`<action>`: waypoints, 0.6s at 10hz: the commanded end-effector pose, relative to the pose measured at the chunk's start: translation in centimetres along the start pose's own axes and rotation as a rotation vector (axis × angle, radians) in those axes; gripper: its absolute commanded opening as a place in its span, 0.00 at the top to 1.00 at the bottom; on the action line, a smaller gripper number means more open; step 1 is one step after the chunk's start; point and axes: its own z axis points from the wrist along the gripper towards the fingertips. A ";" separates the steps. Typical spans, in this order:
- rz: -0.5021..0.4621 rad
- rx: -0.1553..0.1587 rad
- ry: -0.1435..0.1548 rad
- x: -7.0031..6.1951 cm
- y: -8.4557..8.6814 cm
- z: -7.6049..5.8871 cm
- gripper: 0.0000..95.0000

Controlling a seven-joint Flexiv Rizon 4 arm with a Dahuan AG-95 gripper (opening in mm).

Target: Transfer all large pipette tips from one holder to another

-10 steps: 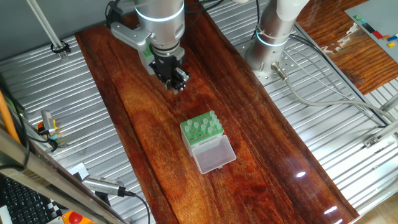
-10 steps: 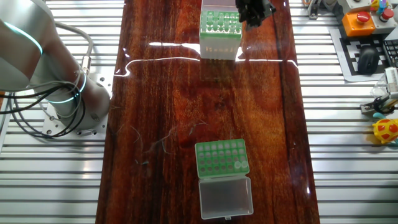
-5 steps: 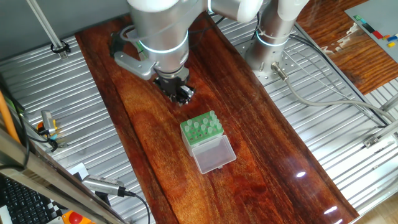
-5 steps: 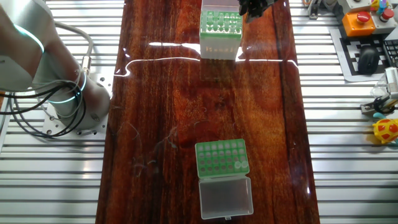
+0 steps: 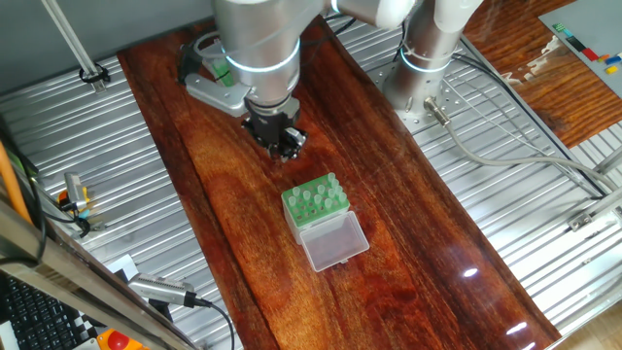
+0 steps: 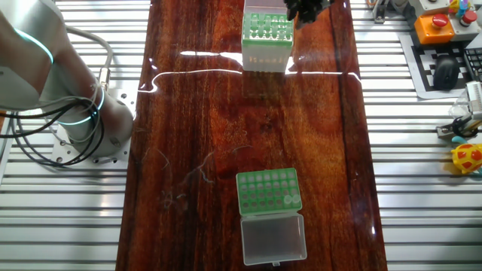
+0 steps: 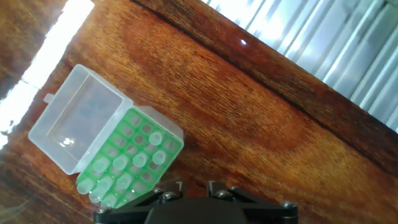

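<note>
The low green holder [image 5: 316,199] lies mid-table with its clear lid [image 5: 333,241] folded open. Several large pipette tips [image 7: 155,148] stand in its holes, seen end-on in the hand view. The taller translucent box [image 6: 267,39] with a green perforated top stands at the far end of the table in the other fixed view. My gripper [image 6: 305,9] hangs just right of that box. It is above bare wood, a short way from the low holder [image 7: 127,165]. My gripper [image 7: 194,185] is open with only wood showing between the fingers. In one fixed view my gripper [image 5: 283,146] hides the taller box.
The wooden table top [image 5: 408,243] is flanked by ribbed metal [image 5: 505,233]. The arm's base [image 5: 428,58] and its cables [image 5: 505,146] sit at the right. A second arm base [image 6: 68,113] shows at the left of the other fixed view.
The arm has swung, and my gripper has shifted a little towards the low green holder. Both holders stay where they were.
</note>
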 end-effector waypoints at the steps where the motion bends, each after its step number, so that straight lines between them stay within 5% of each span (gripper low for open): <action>1: 0.017 -0.004 -0.045 -1.5 1.2 1.2 0.80; 4: 0.045 0.013 -0.060 -5.0 4.0 3.4 0.80; 6: 0.049 0.032 -0.048 -5.4 4.4 3.6 0.80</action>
